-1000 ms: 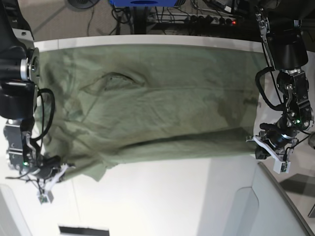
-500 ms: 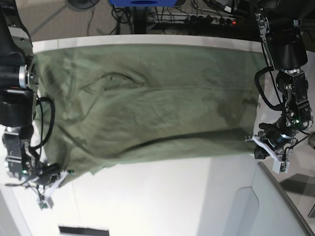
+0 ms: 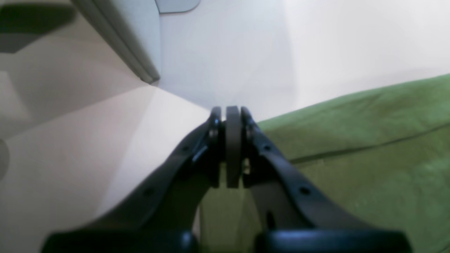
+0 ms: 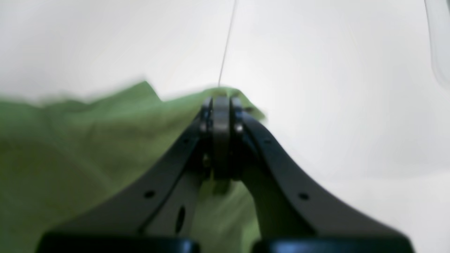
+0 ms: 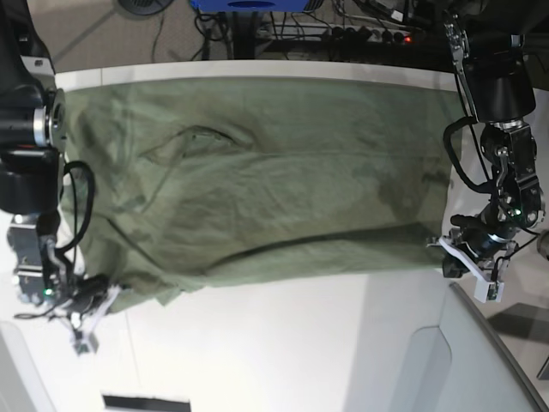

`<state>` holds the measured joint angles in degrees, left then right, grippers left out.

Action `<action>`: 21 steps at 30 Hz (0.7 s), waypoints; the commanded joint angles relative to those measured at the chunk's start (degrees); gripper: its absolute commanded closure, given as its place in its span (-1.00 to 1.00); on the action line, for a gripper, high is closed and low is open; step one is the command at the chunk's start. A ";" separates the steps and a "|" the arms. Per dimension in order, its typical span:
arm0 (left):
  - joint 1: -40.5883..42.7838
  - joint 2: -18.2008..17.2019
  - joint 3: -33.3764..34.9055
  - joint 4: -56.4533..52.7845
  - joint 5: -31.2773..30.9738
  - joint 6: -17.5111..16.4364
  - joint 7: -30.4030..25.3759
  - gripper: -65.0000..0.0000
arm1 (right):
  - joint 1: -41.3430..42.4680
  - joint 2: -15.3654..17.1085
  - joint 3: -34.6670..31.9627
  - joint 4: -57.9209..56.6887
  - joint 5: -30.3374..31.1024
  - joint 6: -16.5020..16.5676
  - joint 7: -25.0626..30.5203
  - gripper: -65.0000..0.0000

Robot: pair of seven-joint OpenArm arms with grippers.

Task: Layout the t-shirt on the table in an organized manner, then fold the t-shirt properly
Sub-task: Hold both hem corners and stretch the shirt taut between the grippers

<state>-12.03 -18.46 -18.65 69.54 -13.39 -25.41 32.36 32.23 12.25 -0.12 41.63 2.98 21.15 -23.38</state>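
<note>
The olive-green t-shirt [image 5: 274, 197] lies spread wide over the far half of the white table [image 5: 283, 343], neck opening toward the left, still wrinkled. In the base view my left gripper [image 5: 443, 251] sits at the cloth's near right corner. The left wrist view shows the left gripper [image 3: 232, 114] shut, with the t-shirt [image 3: 369, 140] hem running into its tips. My right gripper [image 5: 101, 300] holds the near left corner. The right wrist view shows the right gripper [image 4: 220, 102] shut on a fold of the t-shirt [image 4: 70, 147] over the table [image 4: 351, 105].
A grey translucent panel [image 5: 463, 360] covers the near right corner and shows beside the left gripper as the panel [image 3: 116, 35]. Cables and a power strip [image 5: 369, 34] lie on the floor beyond the far edge. A thin dark seam [image 4: 226, 42] crosses the tabletop.
My right gripper dipped toward the near edge with the left corner, then came back up a little, shifting the cloth's near left edge. The left arm has stayed still.
</note>
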 commanded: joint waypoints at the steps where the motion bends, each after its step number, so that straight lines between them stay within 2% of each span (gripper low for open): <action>1: -0.50 -1.19 -0.20 1.01 -0.46 0.22 -1.28 1.00 | 1.75 0.54 1.31 2.73 0.58 0.44 1.35 1.00; 4: -0.32 -1.19 -0.20 0.92 -0.46 0.22 -1.28 1.00 | 1.05 0.45 4.82 4.04 0.49 0.44 1.35 1.00; 8: -0.14 -1.19 -0.20 1.19 -0.46 0.22 -1.28 1.00 | 1.13 0.45 1.04 1.67 0.40 0.44 1.35 1.00; 15: -0.14 -1.19 -0.20 1.45 -0.46 0.22 -1.28 1.00 | 0.87 0.45 0.43 1.32 0.40 0.44 1.27 1.00; 21: 2.41 -1.28 -0.20 1.89 -0.46 0.22 -1.28 1.00 | 0.17 0.45 0.34 2.02 0.40 0.88 -3.22 1.00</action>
<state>-8.73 -18.74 -18.65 70.19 -13.37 -25.41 32.23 30.70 12.16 0.12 42.46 2.96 21.93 -27.35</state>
